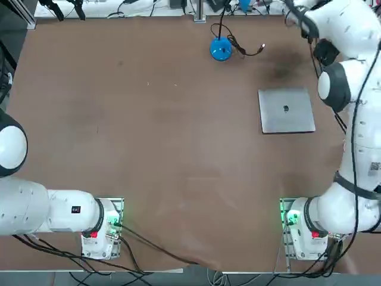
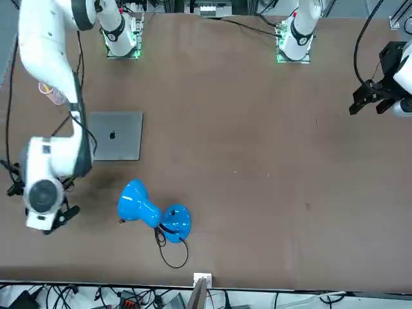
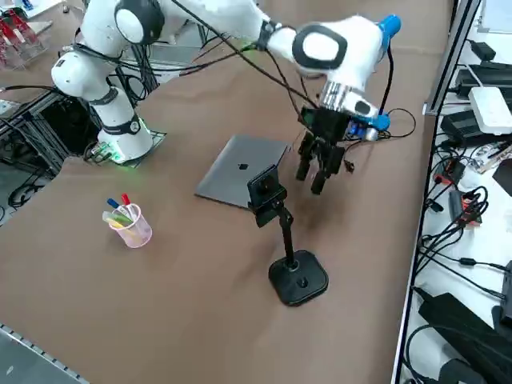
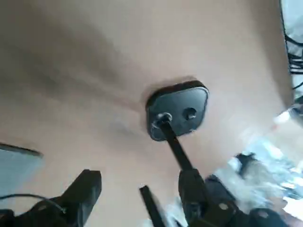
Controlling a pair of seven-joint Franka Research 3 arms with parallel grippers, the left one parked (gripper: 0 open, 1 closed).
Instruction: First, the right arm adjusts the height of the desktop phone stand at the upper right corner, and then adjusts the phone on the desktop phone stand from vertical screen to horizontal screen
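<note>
Top view: the large white jointed right arm [image 1: 348,113] reaches from its green-lit base along the right edge of the brown table [image 1: 149,149] toward the far right corner. A flat grey metal slab with a dark centre logo [image 1: 286,110] lies just beside it, and a blue round-based gooseneck [image 1: 221,49] stands further along the far edge. The stand and phone are not visible here.

Front view: the arm's wrist hangs over the table next to the grey slab. The gripper's fingers are partly visible.

Right side view: the right gripper [image 3: 318,176] points down with its 2 fingers spread apart, holding nothing, just beyond the small black rectangular phone [image 3: 262,190]. The phone sits upright atop the black desktop phone stand with rounded base and thin pole [image 3: 292,256]. A clear plastic cup of pens [image 3: 128,222] stands well apart.

Right wrist view: the stand's pole rises from its base between the open fingers [image 4: 87,189], apart from them.
</note>
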